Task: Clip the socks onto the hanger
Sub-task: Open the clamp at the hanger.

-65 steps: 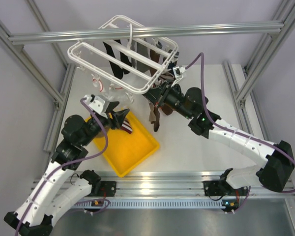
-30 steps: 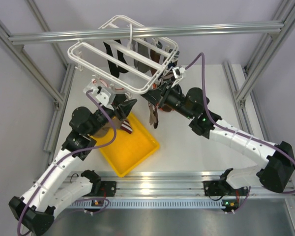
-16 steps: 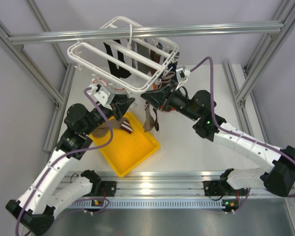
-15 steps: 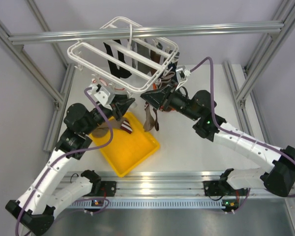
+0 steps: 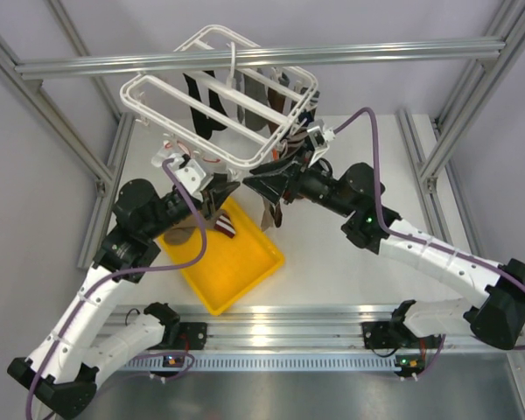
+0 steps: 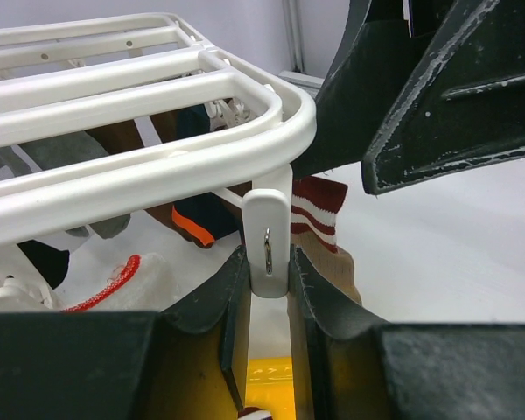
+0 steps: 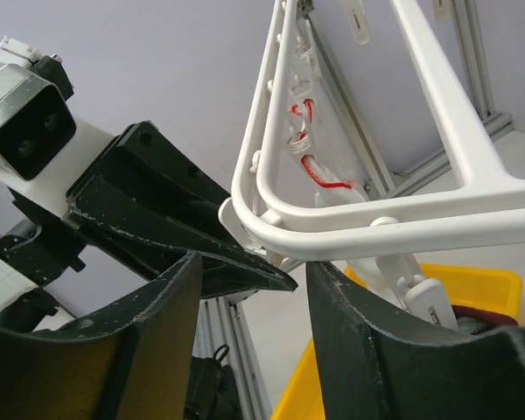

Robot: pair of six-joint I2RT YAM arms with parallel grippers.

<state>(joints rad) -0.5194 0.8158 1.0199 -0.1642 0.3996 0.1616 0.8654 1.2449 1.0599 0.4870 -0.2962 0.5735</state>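
— Well, pinching the white clip (image 6: 267, 238) between nearly closed left jaws, under the hanger (image 6: 157, 96) corner; probably squeezing its mouth open for the striped sock (image 6: 322, 203).
— And on the right jaws?
— Spread apart, holding nothing, just beside that same corner.
— Where, that sock?
— Hanging just behind the clip, outside both jaws; caught in it or not, cannot tell.

Left arm (image 5: 86, 306) and right arm (image 5: 433, 255) wear white shells between black joint housings, and a purple cable (image 5: 374, 133) trails along each. Black wedge-shaped fingers (image 6: 446, 96) show pale scuffed edges. At upper left is a white two-lens camera block (image 7: 26, 114).
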